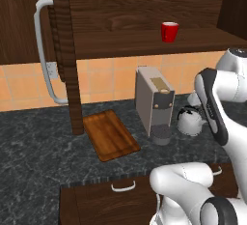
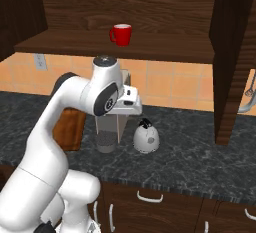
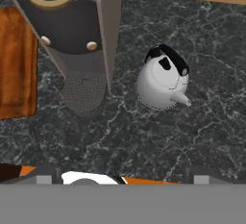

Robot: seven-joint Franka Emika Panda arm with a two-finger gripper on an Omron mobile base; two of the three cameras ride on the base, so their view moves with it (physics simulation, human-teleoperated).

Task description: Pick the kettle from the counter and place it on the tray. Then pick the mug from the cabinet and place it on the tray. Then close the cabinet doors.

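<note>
The silver-grey kettle point(image 1: 190, 121) point(image 2: 146, 137) point(image 3: 161, 81) stands upright on the dark speckled counter point(image 1: 38, 142), right of the coffee machine. My gripper point(image 2: 129, 111) point(image 3: 126, 174) hovers above and slightly to the kettle's left, open, with nothing between its fingers. To the machine's left, the wooden tray point(image 1: 110, 134) point(image 2: 70, 127) point(image 3: 14, 64) lies bare. The red mug point(image 1: 169, 31) point(image 2: 121, 34) sits on the shelf of the cabinet point(image 1: 120, 40). Both cabinet doors point(image 1: 62, 50) point(image 2: 232, 52) stand open.
A boxy grey coffee machine point(image 1: 154, 101) point(image 2: 112, 124) point(image 3: 72, 26) stands between tray and kettle, close beside the gripper. The left door's bar handle point(image 1: 43, 50) juts out over the counter. Drawers point(image 1: 123, 195) run below the counter's front edge.
</note>
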